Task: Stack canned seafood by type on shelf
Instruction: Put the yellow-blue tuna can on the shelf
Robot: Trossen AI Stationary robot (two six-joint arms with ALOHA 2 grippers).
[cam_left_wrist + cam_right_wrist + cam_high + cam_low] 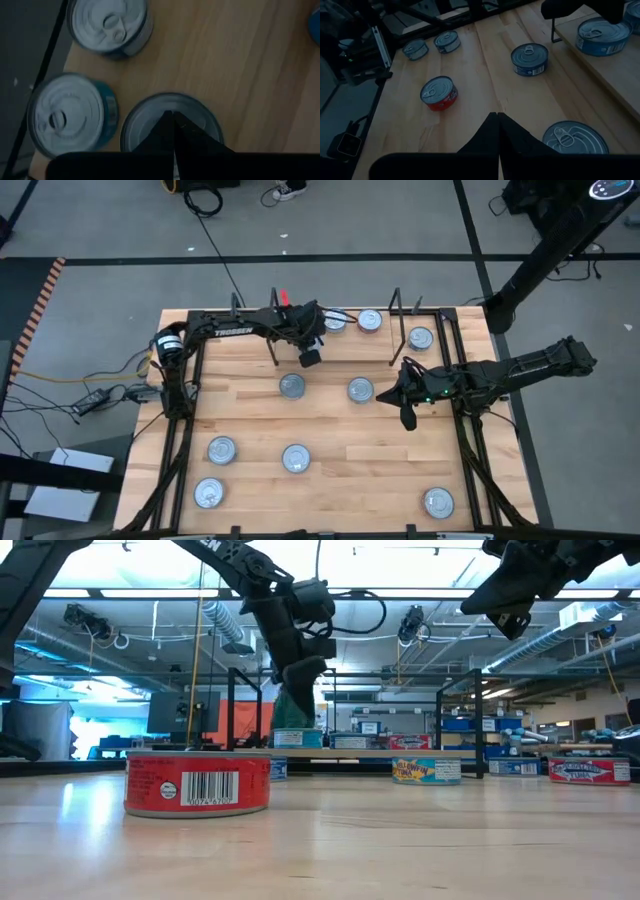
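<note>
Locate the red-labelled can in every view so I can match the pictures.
High view: red-labelled can, front centre of the table.
Low view: nearest can, left of centre.
Left wrist view: not in it.
Right wrist view: left of centre, on bare table.
Shared landmark: the shelf, on the far side of the table from the can.

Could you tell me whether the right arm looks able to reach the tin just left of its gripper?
Probably yes: the right gripper, shut, hovers beside the tin with only bare board around it.
</note>
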